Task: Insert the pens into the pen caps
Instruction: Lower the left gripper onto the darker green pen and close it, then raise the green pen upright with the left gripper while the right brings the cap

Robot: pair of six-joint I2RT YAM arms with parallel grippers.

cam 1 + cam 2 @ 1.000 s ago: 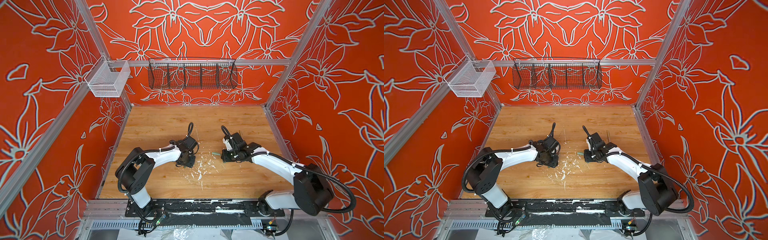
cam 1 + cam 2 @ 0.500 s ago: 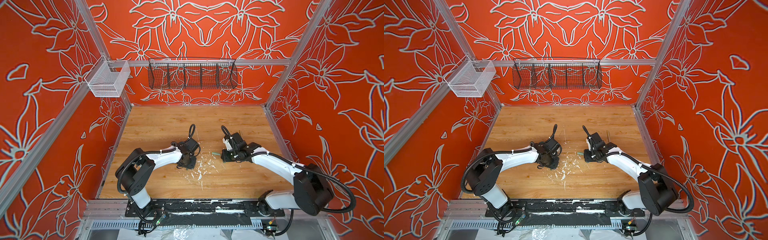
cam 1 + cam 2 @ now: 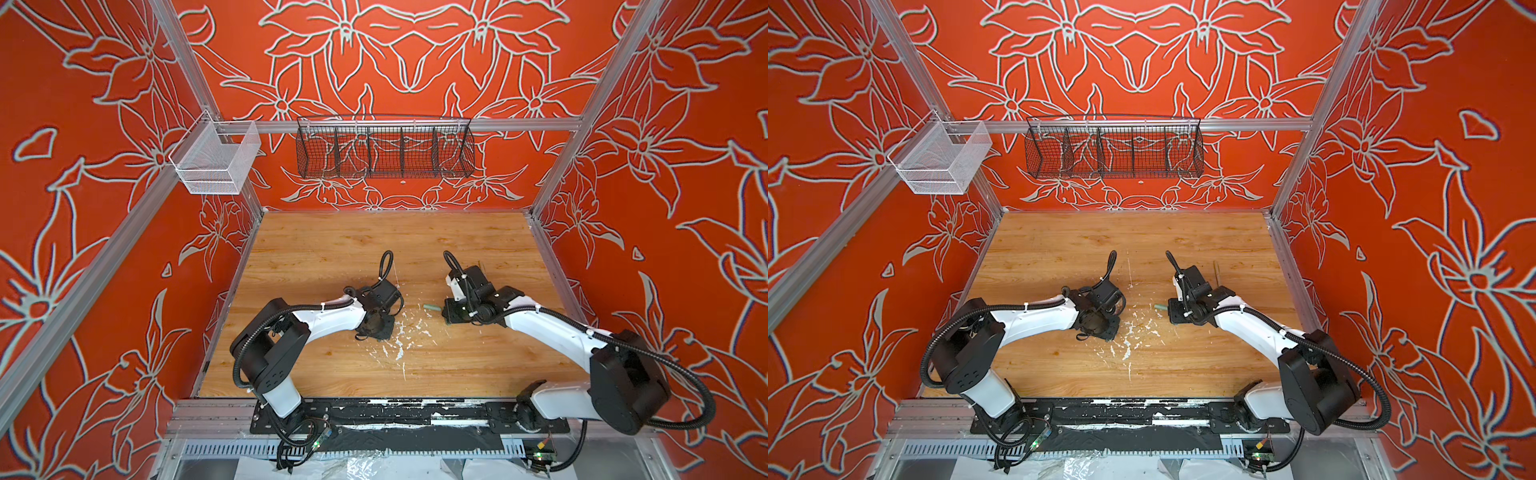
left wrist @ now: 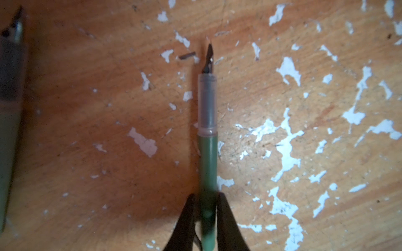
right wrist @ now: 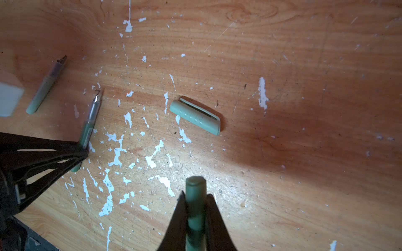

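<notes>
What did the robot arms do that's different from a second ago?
The left tool squeezed in on the dark green pen lying on the table, gripping its barrel. The right tool stayed still, shut on a green cap, and the pale green cap nearby didn't move.

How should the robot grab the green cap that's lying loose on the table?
Pinch the loose cap across its middle, squeezing its two long sides, coming straight down from above. It lies flat on the table, a short tube, so its narrow width should fit between the jaws. Staying clear of both ends would probably leave its mouth free.
</notes>
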